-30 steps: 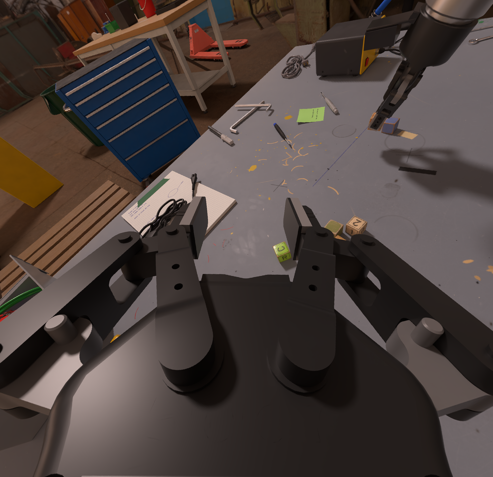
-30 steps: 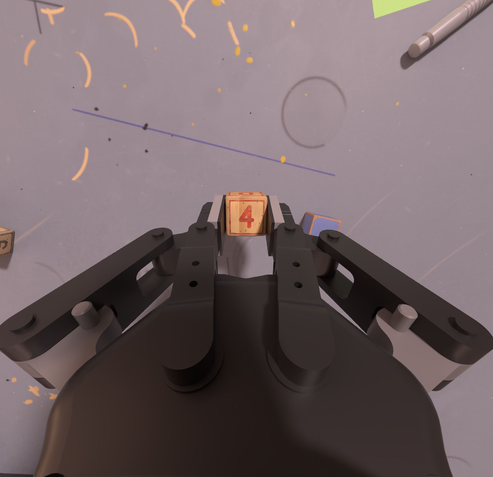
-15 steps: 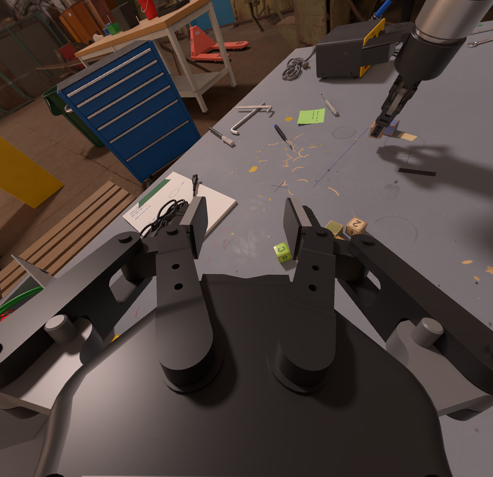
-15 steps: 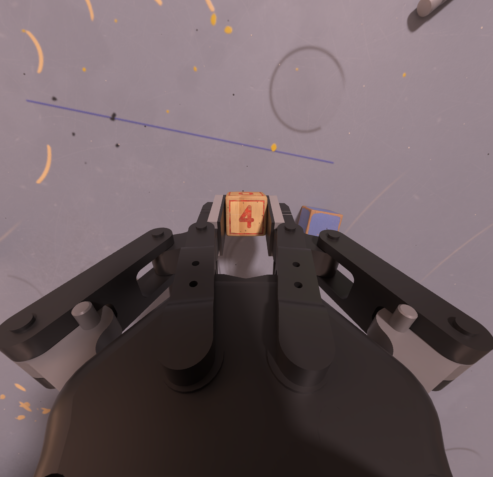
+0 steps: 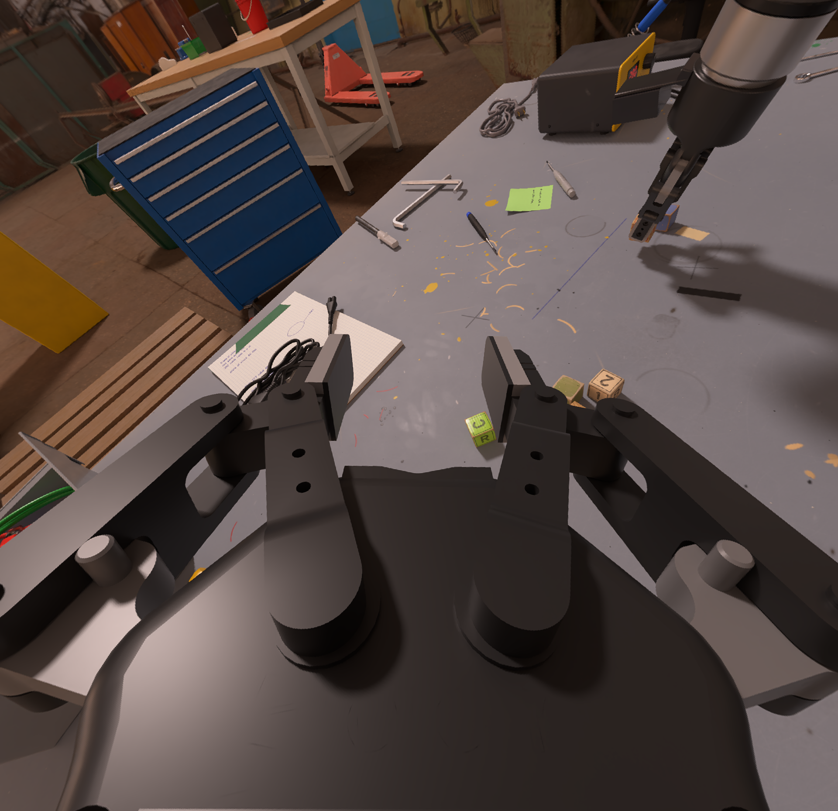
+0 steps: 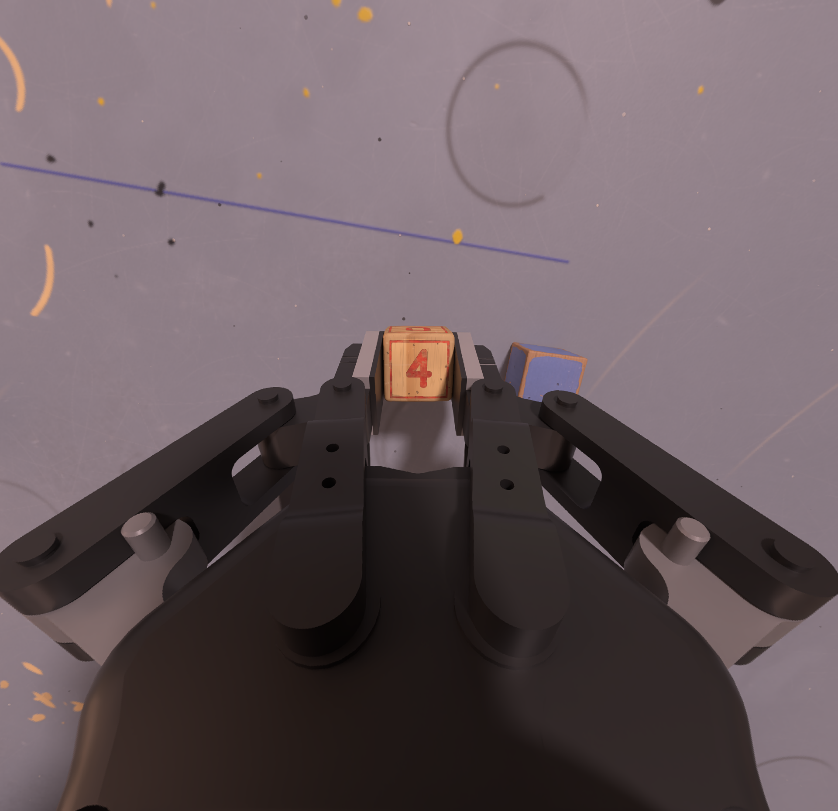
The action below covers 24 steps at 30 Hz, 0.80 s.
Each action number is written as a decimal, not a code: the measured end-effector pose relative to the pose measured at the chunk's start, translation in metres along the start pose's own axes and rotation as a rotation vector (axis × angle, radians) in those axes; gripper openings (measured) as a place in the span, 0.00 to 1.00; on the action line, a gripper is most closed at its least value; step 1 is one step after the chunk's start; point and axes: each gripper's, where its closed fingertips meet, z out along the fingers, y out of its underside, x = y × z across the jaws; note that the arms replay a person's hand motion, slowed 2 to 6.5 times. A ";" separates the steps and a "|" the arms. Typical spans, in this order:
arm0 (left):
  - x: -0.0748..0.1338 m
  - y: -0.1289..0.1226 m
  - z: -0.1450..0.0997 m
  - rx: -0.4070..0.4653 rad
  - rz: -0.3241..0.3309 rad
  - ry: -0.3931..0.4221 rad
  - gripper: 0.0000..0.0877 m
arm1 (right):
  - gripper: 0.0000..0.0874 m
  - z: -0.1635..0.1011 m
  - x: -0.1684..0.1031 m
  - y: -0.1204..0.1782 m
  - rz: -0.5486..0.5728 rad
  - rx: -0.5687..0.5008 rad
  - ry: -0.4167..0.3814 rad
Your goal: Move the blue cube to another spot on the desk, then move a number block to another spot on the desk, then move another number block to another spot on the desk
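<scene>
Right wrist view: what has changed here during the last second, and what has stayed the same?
The right pincer has come down closer to the desk, carrying the red-numbered wooden block; the desk marks look larger and the blue cube shows more beside it. The grip on the block is unchanged. The left pincer stays open and still.

You had a grey desk (image 5: pixel 748 381), scratched and paint-flecked. On it lay a notepad (image 5: pixel 362 349), two hex keys (image 5: pixel 421 195), a green note (image 5: pixel 529 198), a black box (image 5: pixel 580 91), a blue cube (image 6: pixel 546 372) and three lettered or numbered blocks (image 5: pixel 605 383).
</scene>
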 end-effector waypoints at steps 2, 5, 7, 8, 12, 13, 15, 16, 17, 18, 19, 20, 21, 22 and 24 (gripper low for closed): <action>0.000 0.000 0.000 0.000 0.000 0.000 0.59 | 0.29 0.001 0.001 0.000 0.004 0.000 0.002; 0.000 0.000 0.000 -0.001 -0.001 0.001 0.59 | 0.29 0.002 0.001 0.001 0.010 0.000 0.001; 0.000 0.000 0.000 -0.002 -0.001 0.001 0.59 | 0.29 0.002 0.001 0.001 0.014 0.000 0.000; 0.000 0.001 0.001 -0.003 -0.001 0.001 0.59 | 0.29 0.002 0.001 0.001 0.016 0.001 -0.001; 0.000 0.001 0.001 -0.005 -0.001 0.002 0.59 | 0.29 0.003 0.001 0.001 0.021 0.001 -0.008; 0.000 0.001 0.001 -0.006 0.000 0.002 0.59 | 0.29 0.004 0.001 0.001 0.022 0.001 -0.010; 0.000 0.001 0.001 -0.007 0.000 0.003 0.59 | 0.29 0.004 0.000 0.001 0.023 0.001 -0.014; 0.000 0.001 0.001 -0.007 0.001 0.003 0.59 | 0.29 0.004 0.000 0.002 0.024 0.001 -0.016; 0.001 0.001 0.001 -0.007 0.001 0.003 0.59 | 0.29 0.005 0.000 0.002 0.024 0.000 -0.017; 0.001 0.001 0.001 -0.008 0.001 0.003 0.59 | 0.29 0.005 0.000 0.002 0.025 0.000 -0.018; 0.001 0.002 0.002 -0.008 0.002 0.004 0.59 | 0.29 0.005 0.000 0.002 0.025 -0.001 -0.018; 0.001 0.002 0.002 -0.009 0.002 0.004 0.59 | 0.29 0.005 0.000 0.002 0.025 -0.001 -0.018; 0.001 0.002 0.002 -0.009 0.002 0.004 0.59 | 0.29 0.006 0.000 0.002 0.025 -0.002 -0.018; 0.001 0.002 0.002 -0.009 0.003 0.005 0.59 | 0.29 0.006 0.000 0.003 0.025 -0.002 -0.018; 0.001 0.002 0.002 -0.010 0.003 0.005 0.59 | 0.29 0.006 0.000 0.003 0.025 -0.004 -0.015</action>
